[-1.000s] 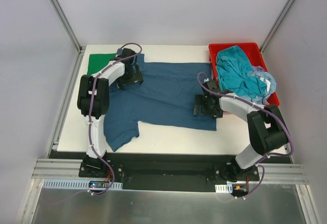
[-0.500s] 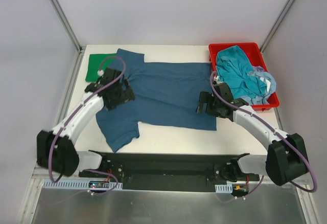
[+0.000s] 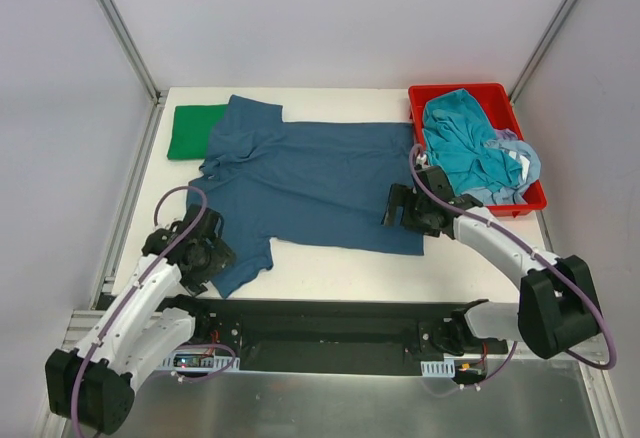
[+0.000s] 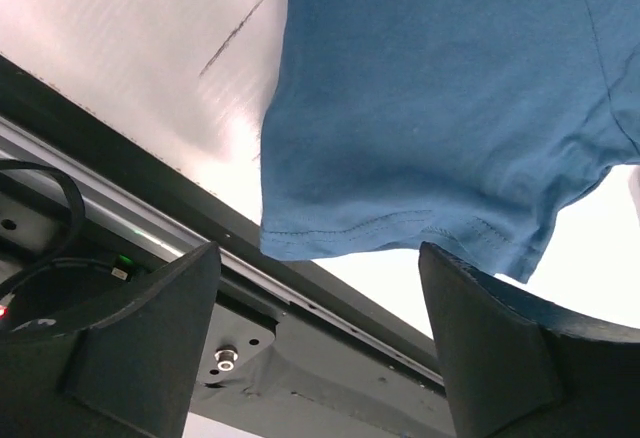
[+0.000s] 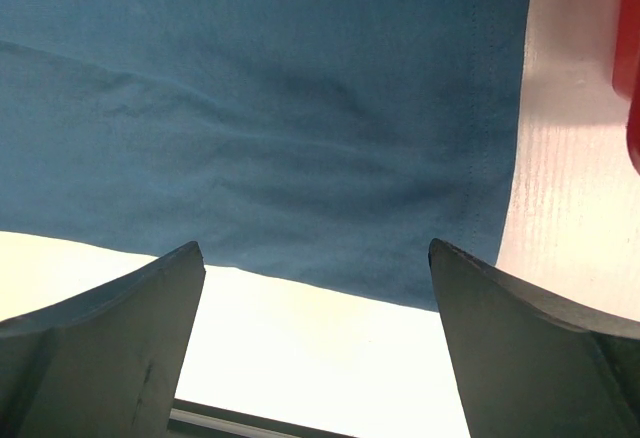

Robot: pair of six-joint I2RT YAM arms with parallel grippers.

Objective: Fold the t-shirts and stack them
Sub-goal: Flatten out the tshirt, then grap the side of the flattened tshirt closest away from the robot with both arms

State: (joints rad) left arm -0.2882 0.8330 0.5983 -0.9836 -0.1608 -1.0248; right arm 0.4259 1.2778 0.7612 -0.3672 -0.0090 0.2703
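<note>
A navy shirt (image 3: 320,178) is laid flat across the middle of the table (image 3: 330,270). Its hem is turned toward the right of the overhead frame and its collar, slightly rumpled, toward the left. One sleeve is spread to the upper left and the other to the lower left.

A green shirt (image 3: 193,130) is seen folded at the upper left, and its right edge is touched by the upper navy sleeve. At the upper right a red bin (image 3: 500,92) is filled with a bunched teal shirt (image 3: 458,148). A pale blue shirt (image 3: 517,164) is crumpled at that shirt's lower right.

The left gripper (image 3: 205,254) is placed at the lower left of the overhead frame, just beside the lower sleeve. In its wrist view the fingers (image 4: 150,328) are spread wide, and nothing is held between them. The sleeve's stitched hem is seen beyond them, above the table's edge and a black rail (image 4: 300,338).

The right gripper (image 3: 400,206) is held at the lower right corner of the navy shirt, near the bin. Its fingers (image 5: 110,338) are likewise parted with nothing clamped. The navy cloth and its side hem are seen ahead of them. Whether the cloth is touched cannot be told.
</note>
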